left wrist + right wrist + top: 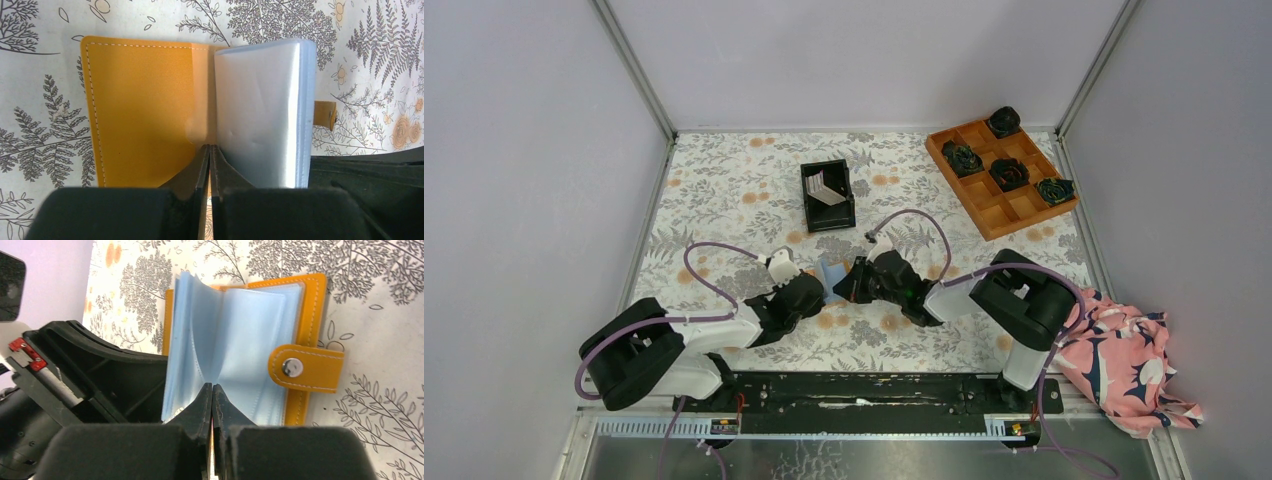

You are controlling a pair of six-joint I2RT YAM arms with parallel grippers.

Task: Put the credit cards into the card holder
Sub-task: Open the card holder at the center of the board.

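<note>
Left gripper (pixel 209 148) is closed, its two tips meeting on the lower edge of the card holder (pixel 142 110) just at the fold, and it seems to pinch the thin orange cover there. The right gripper (pixel 212 387) is closed as well, on the same lower edge from the other side. The pale blue sleeves (pixel 240 340) fan up from its tips. I judge that it pinches one or some of them, but which leaf I cannot tell. The holder lies open on the worktop (pixel 724 190) in the lower middle of the top view, between the two grippers.

The credit cards (pixel 828 187) sit in the black bin (pixel 831 224), higher in the top view and well apart from the holder, so no card is in a pocket yet. The step in hand, as I read it, is to spread the holder and make one pocket ready. To do it well, one gripper should hold the cover flat while the other lets go and goes for a card (two closed grippers cannot fetch anything). The sleeves look soft and springy, so any pull should be gentle and sideways, not upward; otherwise the holder may lift or flip shut. A card should meet the pocket mouth edge first, in line with the sleeve.
</note>
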